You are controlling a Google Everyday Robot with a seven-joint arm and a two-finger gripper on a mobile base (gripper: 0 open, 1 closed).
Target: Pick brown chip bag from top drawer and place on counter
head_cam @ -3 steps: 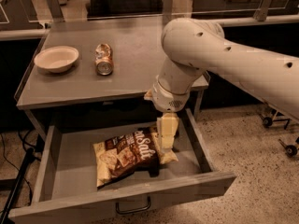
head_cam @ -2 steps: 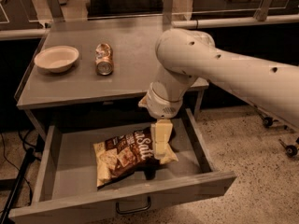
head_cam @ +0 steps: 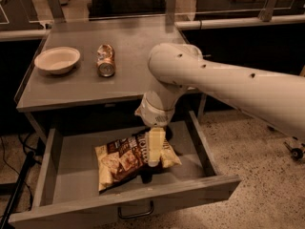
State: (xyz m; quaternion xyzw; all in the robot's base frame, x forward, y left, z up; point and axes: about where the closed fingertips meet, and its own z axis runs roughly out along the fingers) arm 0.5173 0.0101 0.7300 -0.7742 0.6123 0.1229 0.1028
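Observation:
The brown chip bag (head_cam: 123, 162) lies flat in the middle of the open top drawer (head_cam: 71, 166), which is pulled out under the counter (head_cam: 128, 75). The bag is dark brown and pale yellow with white lettering. My gripper (head_cam: 151, 163) hangs from the white arm (head_cam: 224, 87) and reaches down into the drawer. It sits right over the bag's right half and covers part of it. The bag rests on the drawer floor.
A pale bowl (head_cam: 57, 60) and a crushed gold can (head_cam: 106, 61) stand on the counter's left half. The drawer's front wall carries a dark handle (head_cam: 136, 211). A dark pole (head_cam: 19, 185) leans at the left. Speckled floor lies to the right.
The arm's elbow has swung left and the gripper has shifted slightly left and down over the bag. The bag has not moved.

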